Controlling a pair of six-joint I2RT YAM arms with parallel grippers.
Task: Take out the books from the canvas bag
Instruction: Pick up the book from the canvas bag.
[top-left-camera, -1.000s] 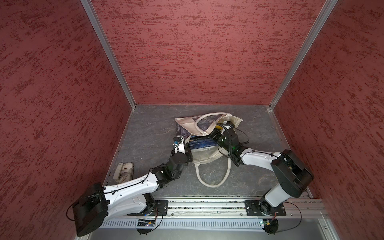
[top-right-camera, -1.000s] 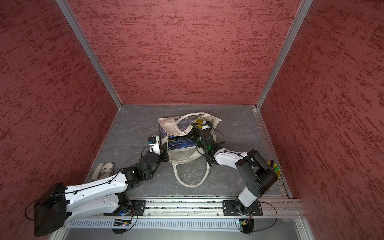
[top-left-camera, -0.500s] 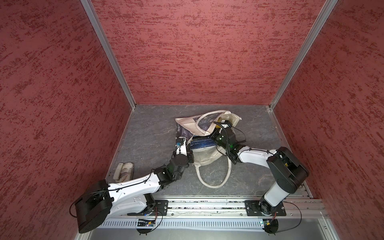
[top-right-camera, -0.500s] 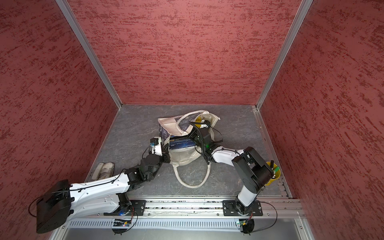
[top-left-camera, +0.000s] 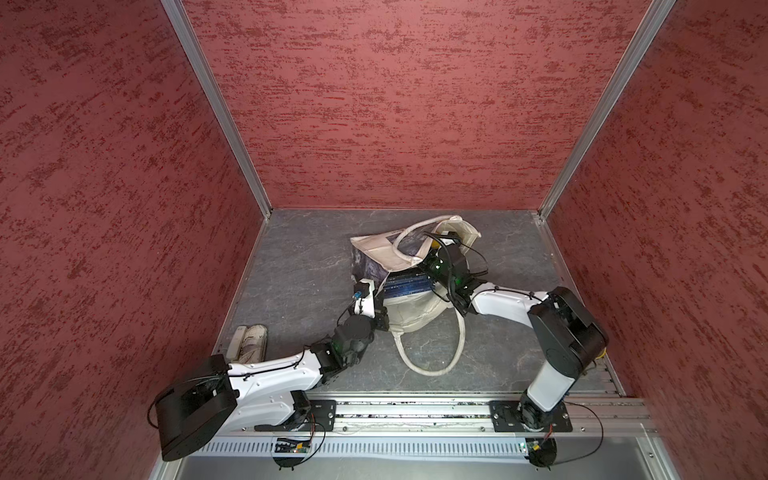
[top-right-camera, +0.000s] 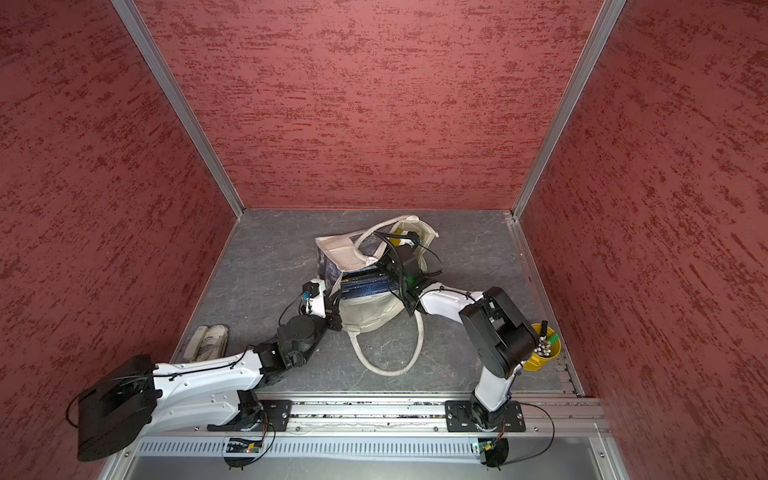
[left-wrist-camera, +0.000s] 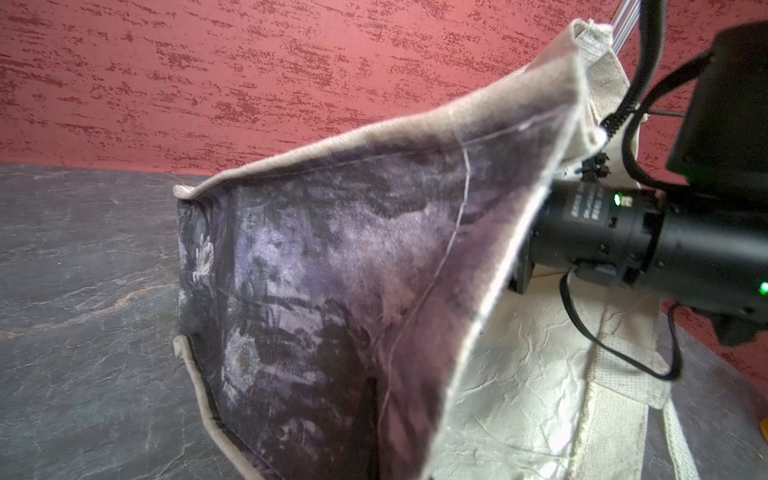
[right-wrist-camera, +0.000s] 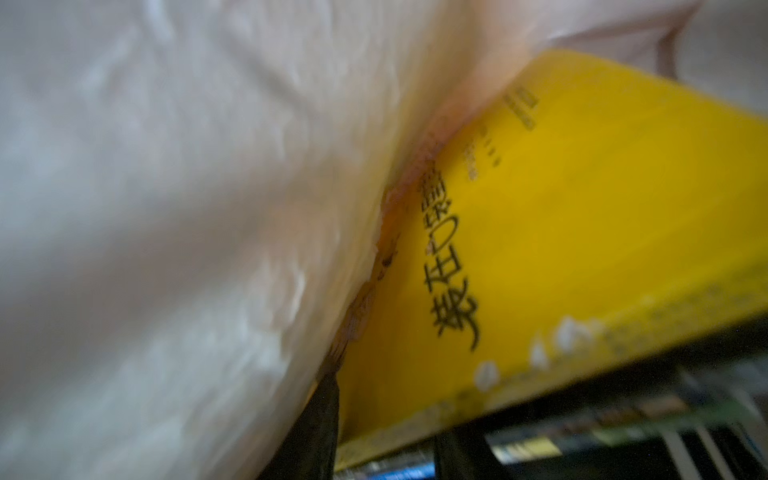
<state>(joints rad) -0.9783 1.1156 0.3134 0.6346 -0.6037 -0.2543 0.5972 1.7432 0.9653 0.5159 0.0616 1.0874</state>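
Note:
The cream canvas bag (top-left-camera: 415, 316) (top-right-camera: 370, 316) lies on its side in both top views, its mouth facing the front. Inside it is a stack of dark navy books (top-left-camera: 405, 286) (top-right-camera: 365, 284). My left gripper (top-left-camera: 380, 307) (top-right-camera: 334, 305) is shut on the bag's printed near-left edge (left-wrist-camera: 332, 270) and holds it up. My right gripper (top-left-camera: 428, 255) (right-wrist-camera: 386, 436) reaches into the mouth under the top cloth. Its dark fingers (right-wrist-camera: 326, 419) stand either side of the edge of a bright yellow book (right-wrist-camera: 582, 228). Blur hides whether they press on it.
The bag's long loop handle (top-left-camera: 432, 368) trails toward the front rail. A yellow bucket (top-right-camera: 542, 353) of pens stands at the front right behind my right arm. A pale shoe-like thing (top-left-camera: 249, 343) lies at the front left. Red walls close in three sides.
My right arm has pushed further into the bag's mouth, its elbow swinging in toward the middle. The left gripper has kept its hold on the bag's edge.

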